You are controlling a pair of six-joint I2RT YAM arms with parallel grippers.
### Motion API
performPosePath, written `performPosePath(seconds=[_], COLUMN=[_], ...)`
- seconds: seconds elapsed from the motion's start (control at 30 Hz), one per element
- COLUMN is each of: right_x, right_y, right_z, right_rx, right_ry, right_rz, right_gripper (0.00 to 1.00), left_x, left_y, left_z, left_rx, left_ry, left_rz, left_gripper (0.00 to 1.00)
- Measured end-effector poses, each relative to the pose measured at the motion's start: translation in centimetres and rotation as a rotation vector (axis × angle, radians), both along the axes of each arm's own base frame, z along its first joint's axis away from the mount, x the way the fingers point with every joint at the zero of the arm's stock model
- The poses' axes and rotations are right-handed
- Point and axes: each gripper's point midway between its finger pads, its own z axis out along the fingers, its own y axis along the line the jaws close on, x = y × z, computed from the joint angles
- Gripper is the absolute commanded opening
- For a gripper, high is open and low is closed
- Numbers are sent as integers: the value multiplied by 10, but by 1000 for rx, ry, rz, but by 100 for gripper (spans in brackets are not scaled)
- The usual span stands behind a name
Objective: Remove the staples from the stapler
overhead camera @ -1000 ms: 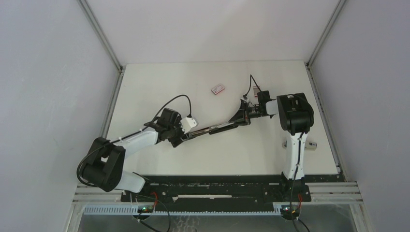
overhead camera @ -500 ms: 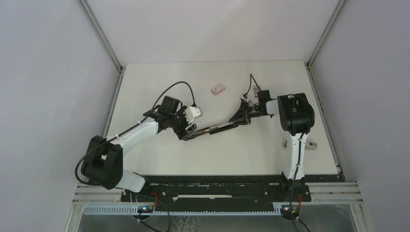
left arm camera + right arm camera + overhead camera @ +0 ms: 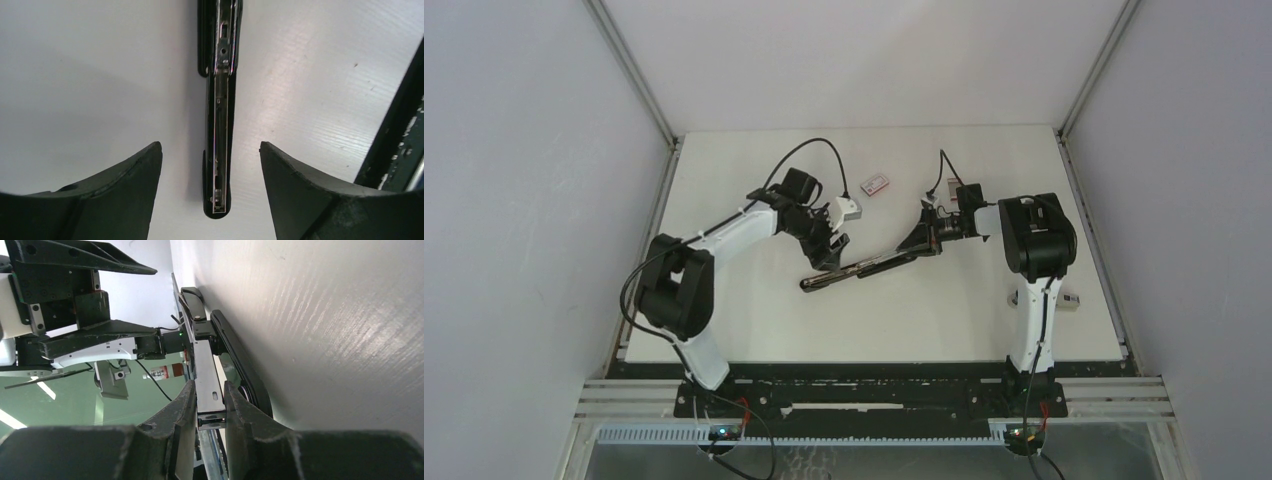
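right hand (image 3: 209,388) tight around stapler (image 3: 864,268)

A white counter (image 3: 904,320) sits inside a plain box. A pale grey wall (image 3: 864,60) stands behind the counter, with one more on each side. Thin metal posts (image 3: 629,70) go up from the counter's back corners.

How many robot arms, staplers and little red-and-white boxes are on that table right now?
Robot arms: 2 (left arm, right arm)
stapler: 1
red-and-white boxes: 2
Total: 5
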Motion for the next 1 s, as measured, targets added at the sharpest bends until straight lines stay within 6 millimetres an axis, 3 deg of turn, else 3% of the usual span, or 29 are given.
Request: performPosePath(seconds=[0.23, 0.5, 1.0], right_x=[-1, -1, 3], right_y=[1, 3, 4], right_z=[4, 13, 19], right_rx=[10, 28, 47], right_ry=[-7, -40, -43], right_rz=[8, 7, -12], right_gripper=[8, 4, 0], left_x=[-2, -13, -10], left_y=[-21, -29, -37], left_z=[-1, -13, -7], left_rx=[-61, -88, -132], left_ry=[141, 271, 308], left_rz=[-26, -26, -22], left_gripper=[76, 76, 75])
